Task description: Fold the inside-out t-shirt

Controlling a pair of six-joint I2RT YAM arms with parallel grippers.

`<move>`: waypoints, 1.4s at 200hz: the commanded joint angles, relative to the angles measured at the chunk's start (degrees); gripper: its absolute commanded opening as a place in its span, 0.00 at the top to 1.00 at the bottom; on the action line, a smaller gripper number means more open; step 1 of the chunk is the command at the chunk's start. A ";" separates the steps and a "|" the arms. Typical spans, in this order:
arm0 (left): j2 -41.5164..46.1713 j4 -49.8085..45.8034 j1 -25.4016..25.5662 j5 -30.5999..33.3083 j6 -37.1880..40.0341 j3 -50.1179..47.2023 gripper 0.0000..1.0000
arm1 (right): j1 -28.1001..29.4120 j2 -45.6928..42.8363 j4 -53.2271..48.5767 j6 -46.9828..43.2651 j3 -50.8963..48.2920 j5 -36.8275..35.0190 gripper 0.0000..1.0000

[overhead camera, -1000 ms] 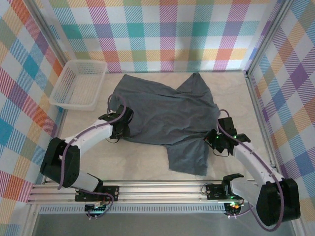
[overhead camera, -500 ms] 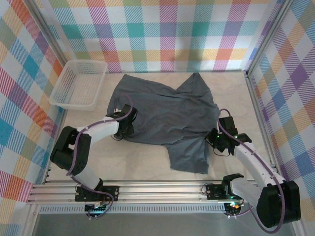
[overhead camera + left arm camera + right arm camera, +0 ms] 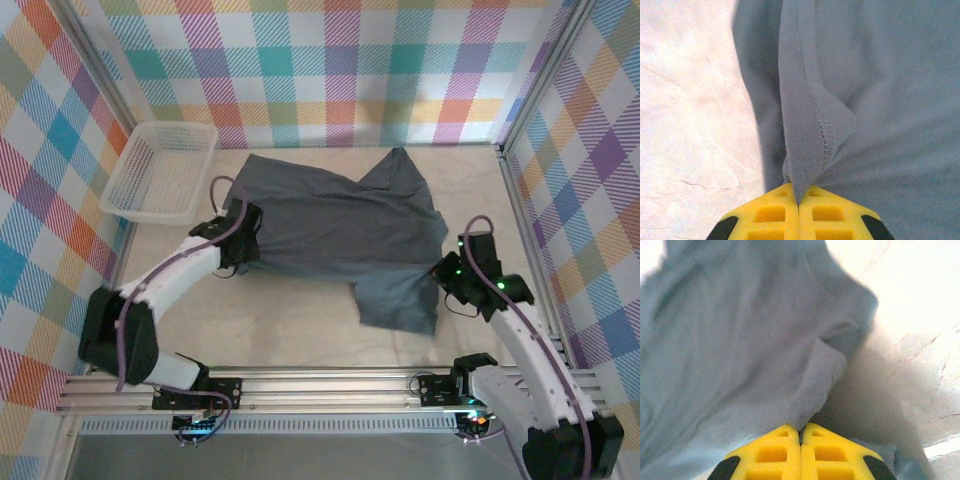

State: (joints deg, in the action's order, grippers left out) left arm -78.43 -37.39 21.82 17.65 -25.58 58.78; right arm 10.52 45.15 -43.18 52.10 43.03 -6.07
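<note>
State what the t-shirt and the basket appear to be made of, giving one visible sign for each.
The t-shirt: matte knit fabric, perhaps cotton jersey; it wrinkles and shows a stitched hem. The basket: seemingly white plastic; rigid mesh walls.

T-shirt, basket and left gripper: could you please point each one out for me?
t-shirt (image 3: 340,225), top external view, middle of its body.
white basket (image 3: 160,172), top external view, its bare mesh floor.
left gripper (image 3: 799,197), left wrist view, between its shut yellow fingertips.

The t-shirt (image 3: 340,225) is lying in the middle of the surface (image 3: 280,320), the basket (image 3: 160,170) sitting just beyond its far-left corner. The left end effector (image 3: 238,238) is sitting at its left edge, the right end effector (image 3: 447,268) at its right.
</note>
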 commanded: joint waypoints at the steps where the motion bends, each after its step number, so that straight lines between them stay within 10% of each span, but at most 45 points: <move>1: 8.35 -8.12 -3.62 1.16 2.50 2.51 1.00 | -1.87 -5.29 -9.12 1.46 5.70 -8.65 1.00; 48: 8.17 -7.27 -13.65 -3.30 5.74 3.43 0.94 | -4.90 -4.39 -13.56 -2.38 14.49 -12.42 1.00; 111: -3.16 6.46 -15.42 -17.04 2.37 -0.24 0.65 | -6.02 4.97 -5.43 -2.23 9.12 6.49 1.00; 135: 1.39 4.64 -8.63 -18.02 -0.53 -4.11 0.60 | -6.05 4.77 -4.30 -2.15 7.69 6.75 1.00; 189: 5.52 3.42 22.38 0.59 -14.12 -10.91 0.56 | -6.04 4.93 -2.98 -2.25 7.26 6.92 1.00; 280: -16.98 10.53 28.19 5.32 -4.11 -5.03 0.52 | -6.04 4.58 -3.01 -2.83 6.55 7.16 1.00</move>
State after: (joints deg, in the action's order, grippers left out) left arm -92.95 -28.88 49.43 19.40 -31.62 50.96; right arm 4.67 50.52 -46.39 50.09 50.28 0.73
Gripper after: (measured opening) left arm 0.468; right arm 0.046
